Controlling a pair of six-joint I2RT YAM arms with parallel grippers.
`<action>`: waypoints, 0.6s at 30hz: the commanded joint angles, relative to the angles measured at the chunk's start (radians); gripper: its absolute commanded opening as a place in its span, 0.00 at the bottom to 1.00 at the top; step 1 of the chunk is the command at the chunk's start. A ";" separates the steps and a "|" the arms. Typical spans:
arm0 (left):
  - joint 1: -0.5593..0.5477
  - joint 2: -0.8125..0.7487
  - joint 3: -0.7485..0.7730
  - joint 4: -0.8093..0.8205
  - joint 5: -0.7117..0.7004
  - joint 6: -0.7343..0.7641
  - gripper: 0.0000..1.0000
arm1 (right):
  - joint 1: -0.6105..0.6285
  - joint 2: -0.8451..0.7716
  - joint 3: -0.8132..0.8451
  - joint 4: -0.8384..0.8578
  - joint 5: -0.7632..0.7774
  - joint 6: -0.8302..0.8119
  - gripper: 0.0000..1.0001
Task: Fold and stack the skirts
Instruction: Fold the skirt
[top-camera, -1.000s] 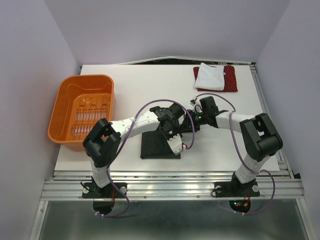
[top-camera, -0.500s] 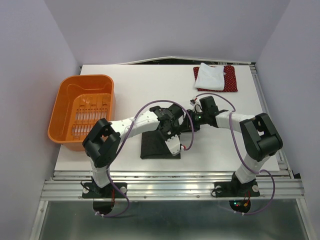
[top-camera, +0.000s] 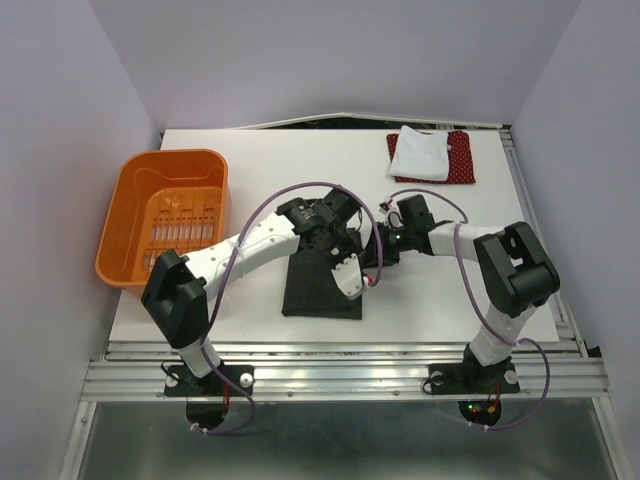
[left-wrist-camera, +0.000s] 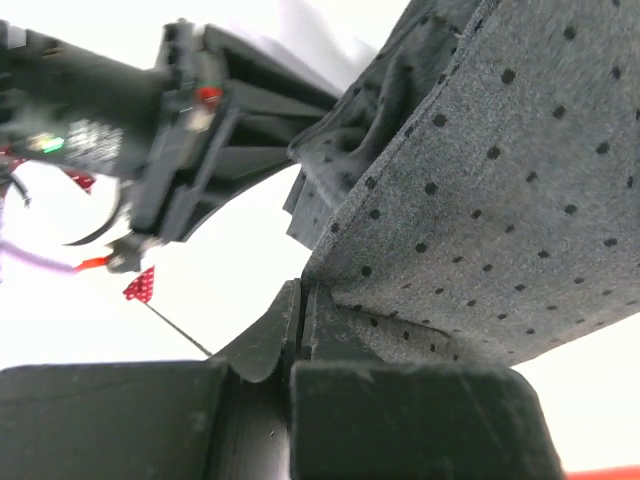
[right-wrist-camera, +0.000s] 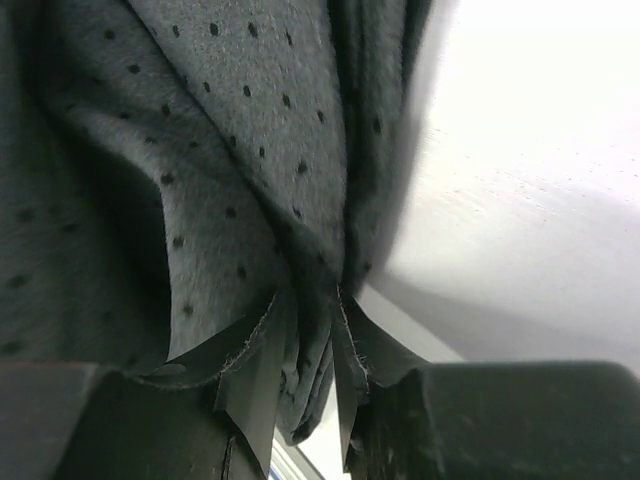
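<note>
Swinging out leftward vs 1 s ago, the left arm's elbow now sits nearer the orange basket (top-camera: 165, 160), w/ its wrist further back on the table (top-camera: 300, 170). The right arm has barely shifted. The dark grey skirt (top-camera: 315, 290) has barely changed shape: it was a tapering trapezoid and is now at most a little taller. Its near edge lies flat at table centre-front and its far right corner is drawn up to the two pincers.

Left gripper (top-camera: 350, 285): fingers pressed together on a single edge of grey cloth, seen close in the wrist cam (left-wrist-camera: 300, 300). Right gripper (top-camera: 372, 270): still slightly open and closing, on a bunched fold of several layers (right-wrist-camera: 310, 340). The two sit just beside each other.

The grey fabric (left-wrist-camera: 480, 200) is felt-like and matte, w/ fine black dots, and falls in soft folds & creases (right-wrist-camera: 200, 150). Its cut edge is slightly frayed at the right fingers.

The red skirt (top-camera: 462, 160) is a flat rectangle at the far right corner, w/ the white skirt (top-camera: 420, 155) folded on top; both same as before. The basket is glossy plastic w/ a slotted floor & rounded rim, at the left edge.
</note>
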 joint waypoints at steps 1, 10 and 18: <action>0.011 -0.040 0.028 0.051 0.074 -0.009 0.00 | 0.019 0.015 0.048 0.037 -0.004 -0.007 0.30; 0.037 0.068 -0.021 0.238 0.101 -0.067 0.00 | 0.019 0.038 0.056 0.047 -0.025 -0.007 0.28; 0.038 0.163 -0.061 0.391 0.146 -0.095 0.00 | 0.019 0.084 0.076 0.049 -0.012 -0.012 0.26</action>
